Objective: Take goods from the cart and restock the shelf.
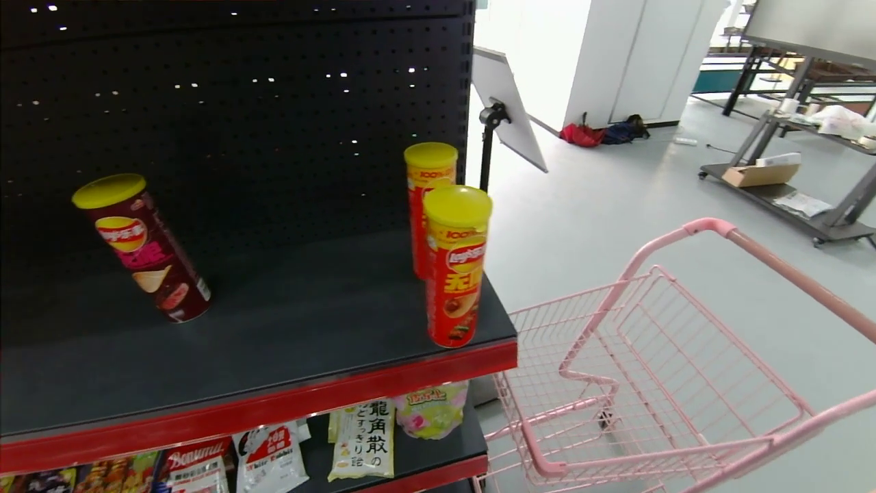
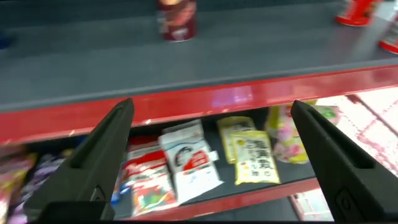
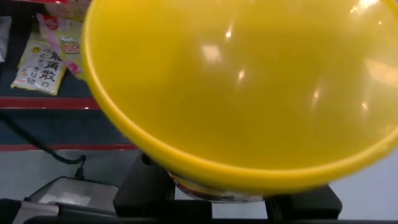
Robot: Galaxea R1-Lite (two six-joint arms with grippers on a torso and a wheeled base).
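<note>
Nearest me, the pink wire cart (image 1: 712, 224) sits beside the dark shelf (image 1: 287, 322). A red yellow-lidded canister (image 1: 456, 267) stands at the shelf's right end, a second red canister (image 1: 428, 171) just behind, a maroon canister (image 1: 144, 250) well left. My left hand (image 2: 211, 104) hangs released before the shelf's red edge, above snack packets (image 2: 186, 162). My right hand (image 3: 224, 196) is clenched around a yellow-lidded tube (image 3: 249, 81).

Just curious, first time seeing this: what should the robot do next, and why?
Probably raise the right pincer, which seems to grip a yellow-lidded can, up to the top shelf: bare board lies between the dark can and the two red cans.
</note>
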